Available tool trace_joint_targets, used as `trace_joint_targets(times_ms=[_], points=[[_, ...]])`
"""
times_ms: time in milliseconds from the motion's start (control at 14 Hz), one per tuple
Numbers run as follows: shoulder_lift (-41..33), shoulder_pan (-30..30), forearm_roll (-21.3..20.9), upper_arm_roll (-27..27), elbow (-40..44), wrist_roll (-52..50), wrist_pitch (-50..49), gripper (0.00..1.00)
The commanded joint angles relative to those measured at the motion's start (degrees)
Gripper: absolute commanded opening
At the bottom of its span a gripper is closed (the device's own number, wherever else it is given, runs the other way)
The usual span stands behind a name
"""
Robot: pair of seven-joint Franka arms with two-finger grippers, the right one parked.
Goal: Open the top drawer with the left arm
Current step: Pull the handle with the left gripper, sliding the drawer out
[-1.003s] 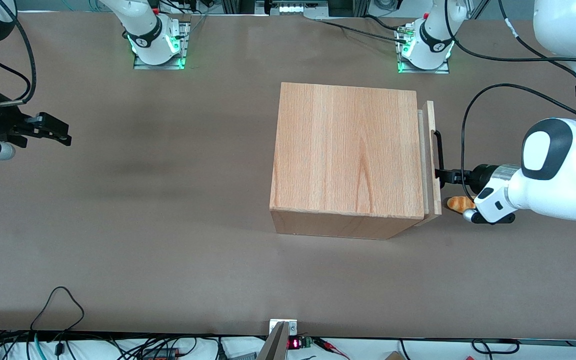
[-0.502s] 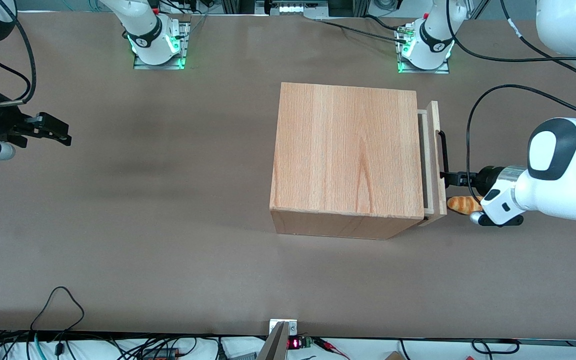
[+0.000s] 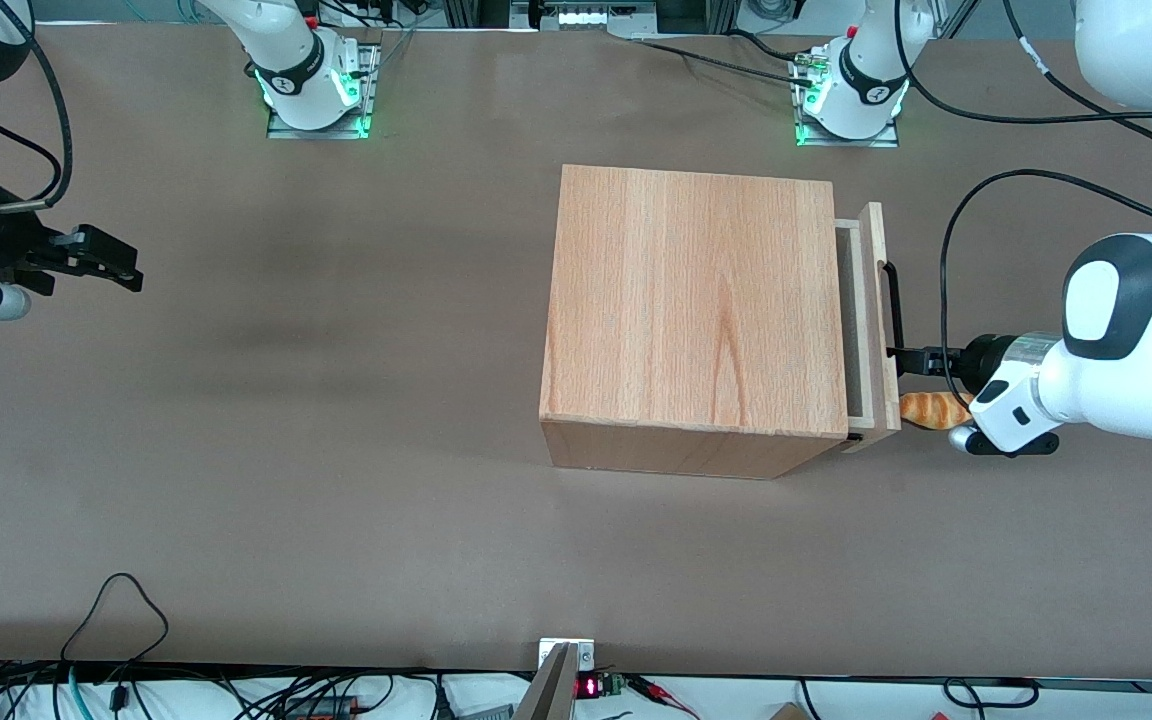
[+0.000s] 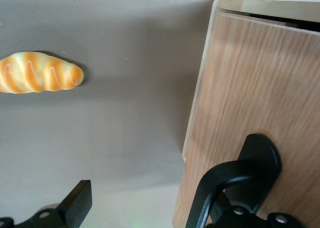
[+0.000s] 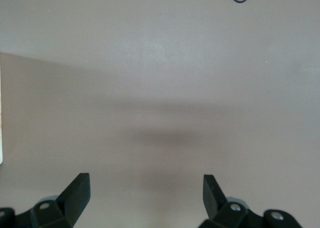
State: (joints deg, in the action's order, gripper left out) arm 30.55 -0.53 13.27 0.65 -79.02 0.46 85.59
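The top drawer [image 3: 873, 320] stands a little way out of the wooden cabinet [image 3: 686, 300], with a narrow gap of pale tray showing. Its front panel [image 4: 250, 78] carries a black bar handle [image 3: 893, 305] [image 4: 235, 178]. My left arm [image 3: 1116, 360] reaches level toward the drawer front, and its gripper [image 3: 904, 360] [image 4: 150, 194] is at the handle's end nearer the front camera. The gripper is open: one finger [image 4: 76, 202] hangs free over the table, and the other is hooked in the handle and mostly hidden by it.
A striped orange bread roll [image 3: 926, 408] [image 4: 40, 73] lies on the brown table [image 3: 336, 450] just under my wrist, close to the drawer front. A black cable [image 3: 946, 260] loops above the wrist. The arm bases [image 3: 846, 100] stand at the table's edge farthest from the front camera.
The drawer has slid a short way out of the cabinet toward the working arm's end. My gripper and wrist moved the same way, staying at the handle.
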Motion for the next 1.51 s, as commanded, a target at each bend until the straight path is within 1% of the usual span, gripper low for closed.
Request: trace_joint_targets(times_ms=[0,430,1433], points=[[1.18,1.4,-2.28,0.14,1.68,0.77,-0.07,1.0],[2.76,3.25,-2.19,0.14,1.77,0.86,0.28,1.0],[2.94,8.0,-2.19,0.14,1.94,0.95,2.04,1.0]])
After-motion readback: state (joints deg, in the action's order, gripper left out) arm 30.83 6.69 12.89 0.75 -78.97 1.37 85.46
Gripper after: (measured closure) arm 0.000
